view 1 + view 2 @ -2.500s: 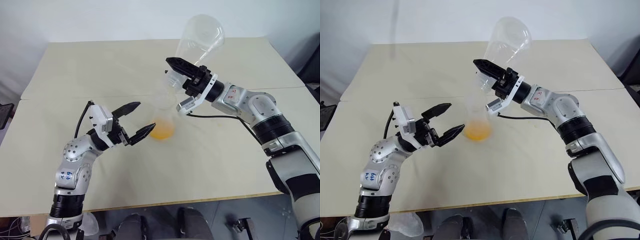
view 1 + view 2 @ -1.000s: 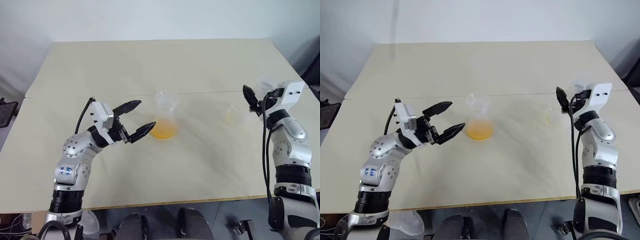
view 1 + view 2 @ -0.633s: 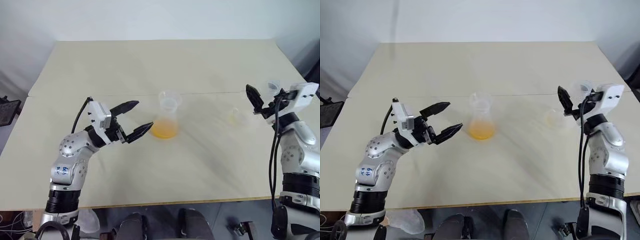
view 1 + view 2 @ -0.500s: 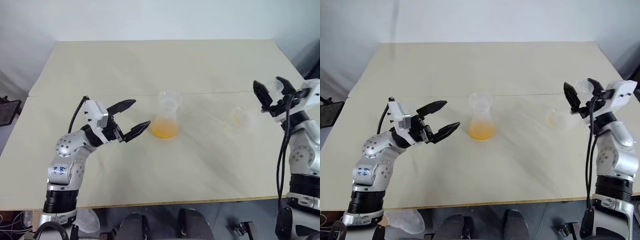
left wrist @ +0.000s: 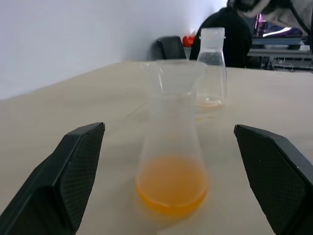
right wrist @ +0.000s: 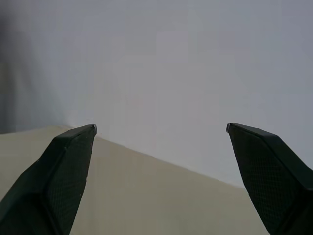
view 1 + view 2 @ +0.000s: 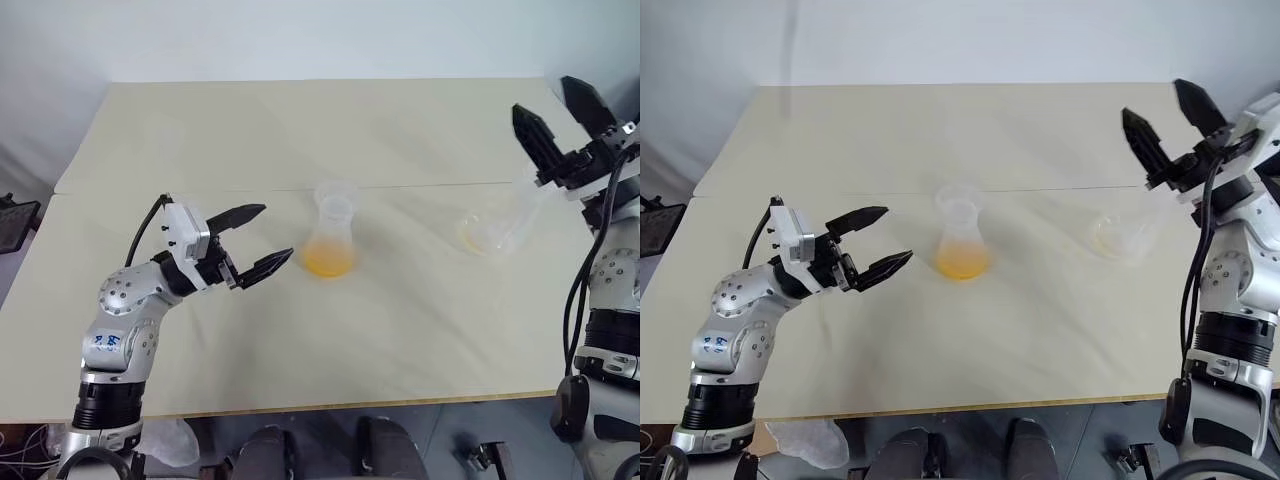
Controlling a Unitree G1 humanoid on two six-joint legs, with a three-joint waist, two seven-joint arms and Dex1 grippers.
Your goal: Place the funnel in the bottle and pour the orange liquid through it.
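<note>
The bottle [image 7: 330,238] is stood upright mid-surface, funnel [image 7: 335,193] seated in its neck, orange liquid [image 7: 328,262] pooled inside. The left gripper [image 7: 256,243], spread open and empty, is pointed at it from just beside. The right gripper [image 7: 560,122], also open, is raised well apart.

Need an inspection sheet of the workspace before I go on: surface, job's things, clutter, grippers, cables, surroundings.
Surface: pale table, seam across its middle.
Job's things: bottle upright mid-table, funnel seated in its neck, orange liquid pooled in its base.
Clutter: larger clear flask standing on the table's right side, orange residue at its bottom.
Grippers: left gripper open, beside the bottle, apart from it; right gripper open, raised above the flask.
Cables: black cable at left wrist; black cables along right arm.
Surroundings: plain wall; dark chairs and a person's back in left wrist view.
</note>
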